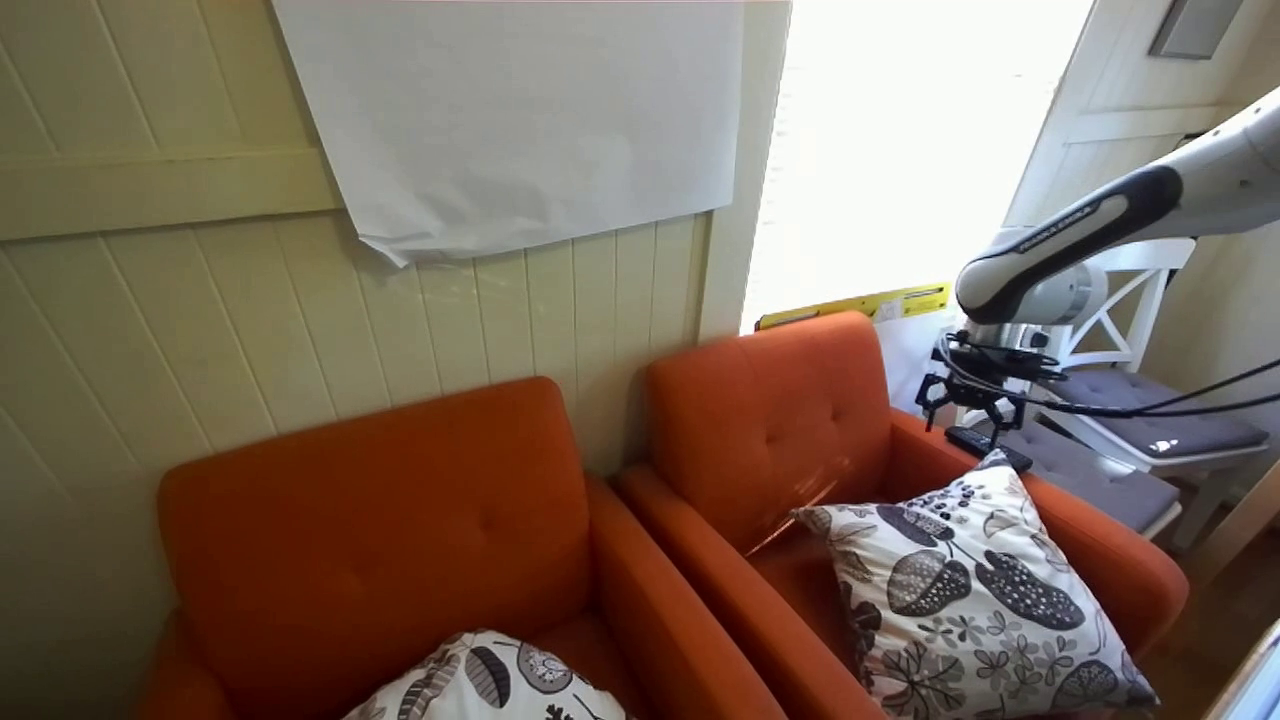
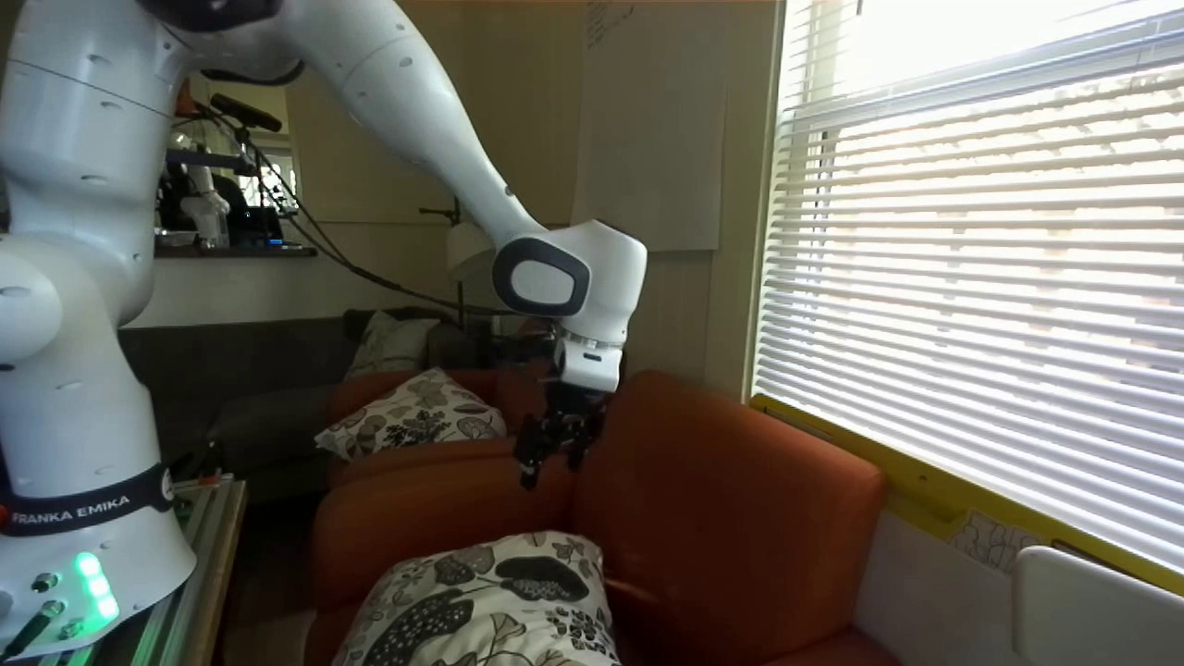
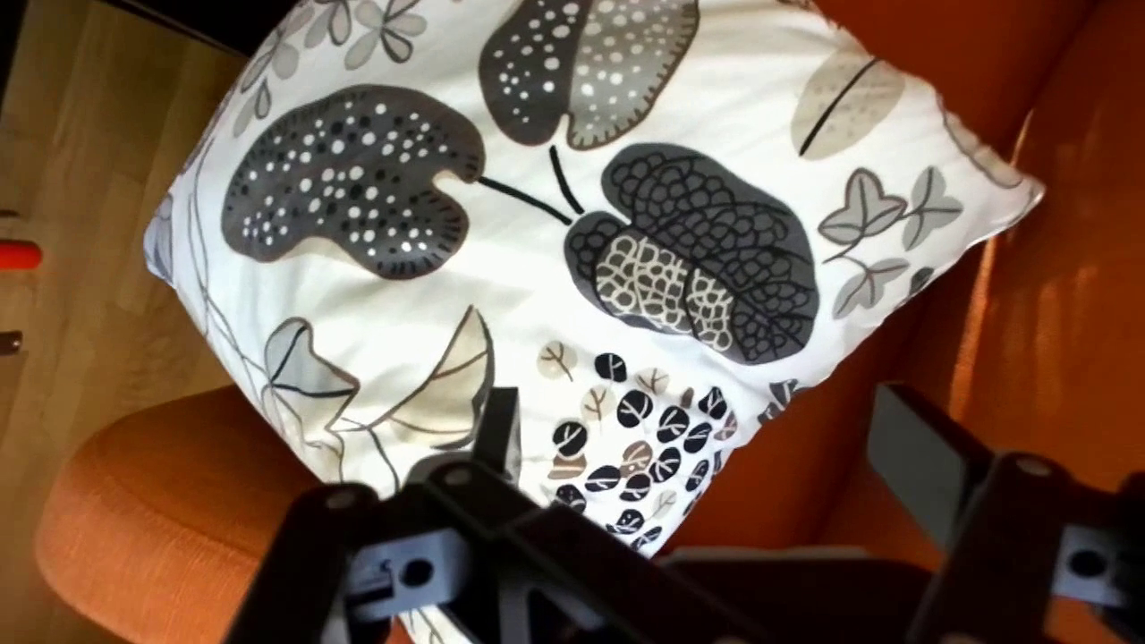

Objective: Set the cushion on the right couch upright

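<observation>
Cushion (image 1: 985, 600) not upright yet, slumped toward front edge of armchair (image 1: 770, 405); gripper (image 3: 707, 443) spread wide, empty; grasp, righting remain.

Daylight from the window (image 1: 910, 150) burns to white in an exterior view. Below the front edge of the counter (image 2: 236, 252) the sofa (image 2: 231, 356) sinks into gloom; near the counter's right corner a pane (image 2: 250, 190) glares. The gripper (image 2: 552, 470) looks nearly black. Sun streaks the right couch (image 1: 770, 410); the wrist view shows the cushion (image 3: 528, 304) bright.
</observation>
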Tool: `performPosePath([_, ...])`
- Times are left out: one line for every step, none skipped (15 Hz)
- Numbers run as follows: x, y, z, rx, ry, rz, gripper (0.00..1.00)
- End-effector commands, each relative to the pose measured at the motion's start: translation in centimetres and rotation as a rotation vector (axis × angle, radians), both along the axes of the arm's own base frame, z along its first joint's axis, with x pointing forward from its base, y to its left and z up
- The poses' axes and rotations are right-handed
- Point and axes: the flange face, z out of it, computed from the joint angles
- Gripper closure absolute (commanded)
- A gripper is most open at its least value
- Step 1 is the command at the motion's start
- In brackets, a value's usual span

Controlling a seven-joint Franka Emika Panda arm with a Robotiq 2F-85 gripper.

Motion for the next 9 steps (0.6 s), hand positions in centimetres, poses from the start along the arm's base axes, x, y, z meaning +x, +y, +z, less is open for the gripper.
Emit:
performPosePath([3.6,-1.3,-6.2,-0.073,0.099,-0.155,0.00])
performPosePath([4.1,-1.6,-7.4,-0.098,0.130,-0.193,0.00])
performPosePath([4.7,-1.8,-8.5,-0.121,0.152,-0.237,0.00])
performPosePath([5.2,-2.1,-9.7,-0.136,0.178,-0.282,0.00])
performPosePath([5.7,-2.2,-10.8,-0.150,0.210,-0.323,0.00])
performPosePath([6.0,-2.1,-12.0,-0.154,0.256,-0.356,0.00])
performPosePath([6.3,-2.0,-12.9,-0.161,0.300,-0.387,0.00])
performPosePath([6.5,-2.0,-13.6,-0.167,0.335,-0.414,0.00])
performPosePath([6.7,-1.9,-14.3,-0.167,0.376,-0.428,0.00])
